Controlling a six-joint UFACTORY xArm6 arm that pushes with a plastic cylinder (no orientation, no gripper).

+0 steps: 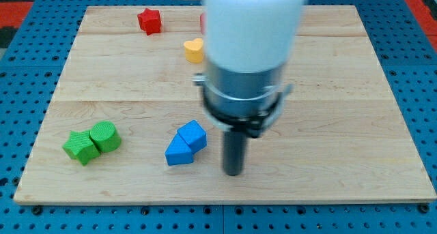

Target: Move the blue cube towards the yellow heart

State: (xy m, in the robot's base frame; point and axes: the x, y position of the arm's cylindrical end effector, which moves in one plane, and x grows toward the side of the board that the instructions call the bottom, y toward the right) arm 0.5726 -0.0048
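The blue cube (193, 134) lies on the wooden board (341, 91), below the middle, touching a blue wedge-shaped block (179, 151) at its lower left. The yellow heart (194, 50) lies near the view's top, above the cube, partly cut off by the arm. My tip (234, 172) touches the board just right of and slightly below the blue cube, a short gap apart from it. The white and grey arm body (249, 56) hides the board's upper middle.
A red star-shaped block (149, 20) lies at the top left. A sliver of another red block (203, 20) shows at the arm's left edge. A green cylinder (104, 136) and a green star-shaped block (80, 147) touch at the lower left.
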